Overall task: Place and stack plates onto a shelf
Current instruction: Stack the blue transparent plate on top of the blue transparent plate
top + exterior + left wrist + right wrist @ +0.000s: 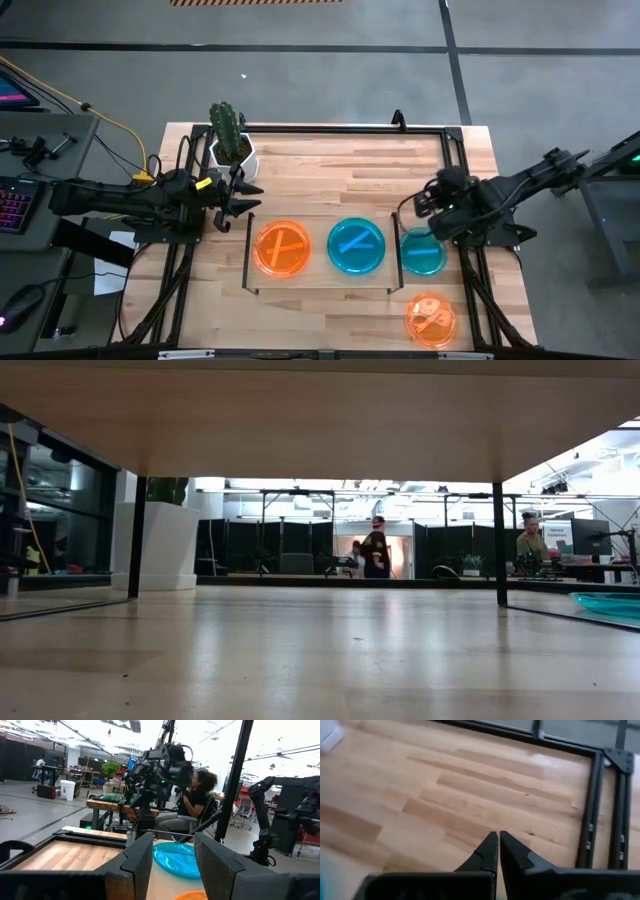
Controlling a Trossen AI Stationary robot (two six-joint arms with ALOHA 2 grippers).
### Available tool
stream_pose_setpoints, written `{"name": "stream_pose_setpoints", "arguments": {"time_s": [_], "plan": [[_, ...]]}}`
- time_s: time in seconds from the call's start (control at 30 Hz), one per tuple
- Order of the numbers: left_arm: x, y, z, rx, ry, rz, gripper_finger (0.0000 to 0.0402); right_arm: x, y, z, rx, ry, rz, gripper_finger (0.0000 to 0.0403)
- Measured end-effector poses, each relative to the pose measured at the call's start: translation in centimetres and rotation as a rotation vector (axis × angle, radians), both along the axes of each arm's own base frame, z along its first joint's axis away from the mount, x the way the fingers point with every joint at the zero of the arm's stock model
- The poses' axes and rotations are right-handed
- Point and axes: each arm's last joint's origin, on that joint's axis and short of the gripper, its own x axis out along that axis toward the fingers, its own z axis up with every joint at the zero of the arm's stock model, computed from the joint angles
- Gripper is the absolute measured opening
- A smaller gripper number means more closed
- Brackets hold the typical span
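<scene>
Beside the shelf's right rail, my right hand, fingers pressed together, must spread before pinching the teal plate's rim.

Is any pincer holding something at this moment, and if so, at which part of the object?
No, nothing is held. The left pincer is open with only air between its fingers. The right pincer is shut on nothing, above bare tabletop.

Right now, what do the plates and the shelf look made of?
The plates look like glossy translucent plastic: the orange plate and teal plate let pale board show through. The shelf looks like light, smooth-finished wood with visible grain, with thin black rails, probably metal.
</scene>
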Motion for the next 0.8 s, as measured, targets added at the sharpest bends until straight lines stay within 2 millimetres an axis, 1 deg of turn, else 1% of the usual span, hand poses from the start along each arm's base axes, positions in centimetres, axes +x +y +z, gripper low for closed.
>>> {"name": "stream_pose_setpoints", "arguments": {"time_s": [0.1,0.17,0.33,0.37,0.4,0.47,0.53,0.6,0.7,0.8], "plan": [[0.0,0.0,0.0,0.000,-0.001,0.000,0.0136,-1.9,-1.3,-0.8,0.031,-0.060,-0.082,0.0000],[0.0,0.0,0.0,0.000,-0.001,0.003,0.0136,-2.9,-1.9,-1.9,0.067,-0.061,-0.128,0.0000],[0.0,0.0,0.0,0.000,-0.001,0.004,0.0136,-4.4,-2.1,-6.0,0.222,0.060,-0.198,0.0000],[0.0,0.0,0.0,-0.001,-0.001,0.004,0.0136,-4.5,-2.0,-6.9,0.255,0.091,-0.203,0.0000],[0.0,0.0,0.0,0.000,-0.001,0.004,0.0136,-4.4,-1.9,-7.0,0.273,0.111,-0.176,0.0000],[0.0,0.0,0.0,0.000,-0.001,0.004,0.0136,-3.9,-1.6,-6.5,0.300,0.116,-0.135,0.0000],[0.0,0.0,0.0,-0.001,-0.001,0.004,0.0136,-3.5,-1.3,-6.6,0.312,0.129,-0.104,0.0000],[0.0,0.0,0.0,-0.001,-0.001,0.005,0.0136,-3.1,-0.9,-6.6,0.367,0.137,-0.048,0.0000],[0.0,0.0,0.0,-0.001,0.000,0.005,0.0136,-2.8,-0.1,-7.4,0.477,0.197,0.037,0.0000],[0.0,0.0,0.0,-0.001,0.000,0.005,0.0136,-2.8,0.5,-7.9,0.507,0.242,0.097,0.0000]]}}
